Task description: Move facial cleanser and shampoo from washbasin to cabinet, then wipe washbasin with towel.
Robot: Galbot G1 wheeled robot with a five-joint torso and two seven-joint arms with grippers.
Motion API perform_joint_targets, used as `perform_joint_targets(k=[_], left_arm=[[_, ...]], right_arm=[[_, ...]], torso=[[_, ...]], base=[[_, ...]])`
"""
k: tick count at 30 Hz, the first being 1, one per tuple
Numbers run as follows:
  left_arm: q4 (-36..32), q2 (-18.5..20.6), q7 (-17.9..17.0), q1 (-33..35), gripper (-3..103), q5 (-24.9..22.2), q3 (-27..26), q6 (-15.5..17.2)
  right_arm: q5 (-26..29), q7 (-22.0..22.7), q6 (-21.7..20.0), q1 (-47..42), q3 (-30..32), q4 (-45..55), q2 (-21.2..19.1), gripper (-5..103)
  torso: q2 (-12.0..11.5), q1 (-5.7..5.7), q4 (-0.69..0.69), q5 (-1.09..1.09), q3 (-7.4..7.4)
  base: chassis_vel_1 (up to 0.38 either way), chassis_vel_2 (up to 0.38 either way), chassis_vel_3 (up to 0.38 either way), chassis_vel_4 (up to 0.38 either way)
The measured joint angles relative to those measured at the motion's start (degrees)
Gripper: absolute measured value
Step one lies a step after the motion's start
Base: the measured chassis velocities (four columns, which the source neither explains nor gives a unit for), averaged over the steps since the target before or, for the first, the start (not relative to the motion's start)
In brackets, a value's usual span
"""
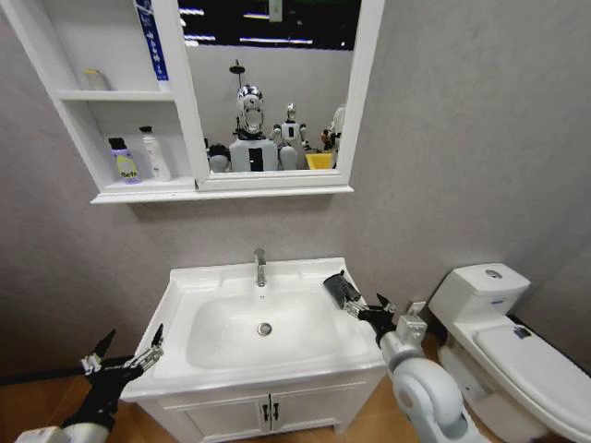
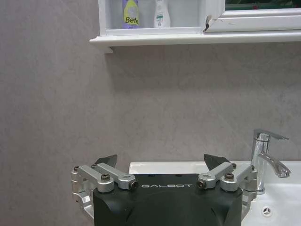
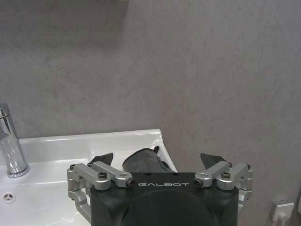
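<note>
Both bottles, the purple-labelled cleanser and the white shampoo, already stand in the cabinet's lower compartment, so wiping is what remains. The dark grey towel lies bunched on the washbasin's right rear rim, right of the tap. My right gripper sits just in front of the towel, fingers spread wide, empty. My left gripper hangs by the washbasin's front left corner, also spread wide. The towel looks soft and light; I judge that pinching its raised bunched middle would hold it best.
</note>
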Motion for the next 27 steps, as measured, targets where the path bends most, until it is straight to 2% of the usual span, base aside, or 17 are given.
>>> perform_joint_targets(k=[7,13,27], left_arm=[[0.0,0.0,0.0,0.0,100,0.0,0.0,0.0],[0.0,0.0,0.0,0.0,100,0.0,0.0,0.0],[0.0,0.0,0.0,0.0,100,0.0,0.0,0.0]], right_arm=[[-0.7,0.1,-0.9,-2.1,-0.5,3.9,0.7,100],[0.2,0.2,-2.1,-2.5,-0.6,5.3,0.3,100],[1.8,0.2,-2.1,-2.1,-1.4,3.9,-0.2,100]], torso=[[0.0,0.02,0.02,0.01,0.01],[0.0,0.02,0.01,0.01,0.01],[0.0,0.0,0.0,0.02,0.01]], base=[[0.007,-0.009,-0.01,0.009],[0.123,-0.121,-0.124,0.144],[0.249,-0.24,-0.246,0.245]])
